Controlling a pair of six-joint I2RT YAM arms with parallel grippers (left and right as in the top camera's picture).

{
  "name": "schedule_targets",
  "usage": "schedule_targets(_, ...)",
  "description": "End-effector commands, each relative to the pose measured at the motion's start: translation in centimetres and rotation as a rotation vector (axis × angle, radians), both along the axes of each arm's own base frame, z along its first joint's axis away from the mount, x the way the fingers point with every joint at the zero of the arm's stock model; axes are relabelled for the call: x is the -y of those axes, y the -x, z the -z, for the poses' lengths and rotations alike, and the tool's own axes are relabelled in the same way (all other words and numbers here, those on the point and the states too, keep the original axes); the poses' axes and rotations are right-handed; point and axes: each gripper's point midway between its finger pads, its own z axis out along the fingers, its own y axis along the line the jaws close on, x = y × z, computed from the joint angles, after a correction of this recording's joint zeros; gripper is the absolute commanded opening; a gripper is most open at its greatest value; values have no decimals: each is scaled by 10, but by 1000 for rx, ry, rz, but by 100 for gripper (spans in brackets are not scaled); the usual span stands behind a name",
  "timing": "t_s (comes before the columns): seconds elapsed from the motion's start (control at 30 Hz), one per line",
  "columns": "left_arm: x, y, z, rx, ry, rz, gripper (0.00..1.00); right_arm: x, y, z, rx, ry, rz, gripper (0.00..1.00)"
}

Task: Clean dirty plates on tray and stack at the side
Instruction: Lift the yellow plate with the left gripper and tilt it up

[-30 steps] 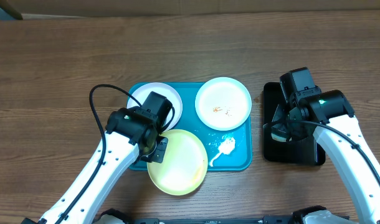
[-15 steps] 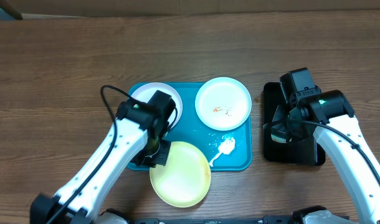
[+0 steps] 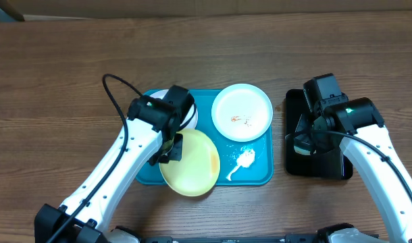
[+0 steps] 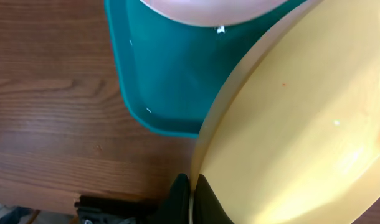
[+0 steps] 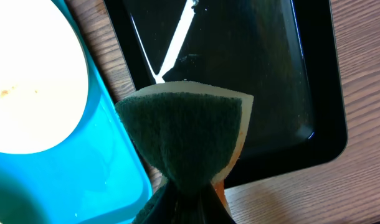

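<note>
Left gripper [image 4: 190, 198], pinched shut on only the rim of the yellow-green plate [image 3: 192, 165], may let it pivot or slip — toward the near edge of the table [image 3: 57, 54] — while right gripper [image 5: 189, 200] clamps the sponge [image 5: 184, 130].

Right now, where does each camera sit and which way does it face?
Overhead: above the table, facing down on the bright turquoise rectangular plastic tray; both arms show.
Left wrist: on the left arm, facing down; left gripper pinches the pale yellow round plate.
Right wrist: facing down on the glossy black rectangular tray; right gripper clamps a green sponge.
All share the turquoise tray.
</note>
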Motion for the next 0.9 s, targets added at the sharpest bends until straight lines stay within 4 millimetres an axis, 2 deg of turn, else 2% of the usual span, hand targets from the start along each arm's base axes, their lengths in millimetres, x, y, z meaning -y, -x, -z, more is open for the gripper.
schedule_targets(0.0,-7,-2,-7,25,-45,-22,4,0,-2,-5,21,-5,-5,4)
schedule_targets(0.17,-23,-2,-12,40,-134,-39,4,0,-2,-5,21,-5,-5,4)
schedule_targets(0.23,-17,-5,-10,47,-108,-24,4,0,-1,-5,20,-5,-5,4)
schedule_targets(0.3,-1,-11,-7,33,-29,107,4,0,-1,-5,20,-5,-5,4)
schedule_targets(0.33,0,-13,-6,42,-25,114,4,0,-1,-5,19,-5,-5,4)
schedule_targets(0.43,-9,-17,-9,80,-72,36,4,0,-1,-5,19,-5,-5,4)
schedule_targets(0.73,-43,-39,-26,212,-294,36,4,0,-1,-5,20,-5,-5,4)
schedule_targets(0.87,-43,-51,-31,274,-327,41,4,0,-1,-5,20,-5,-5,4)
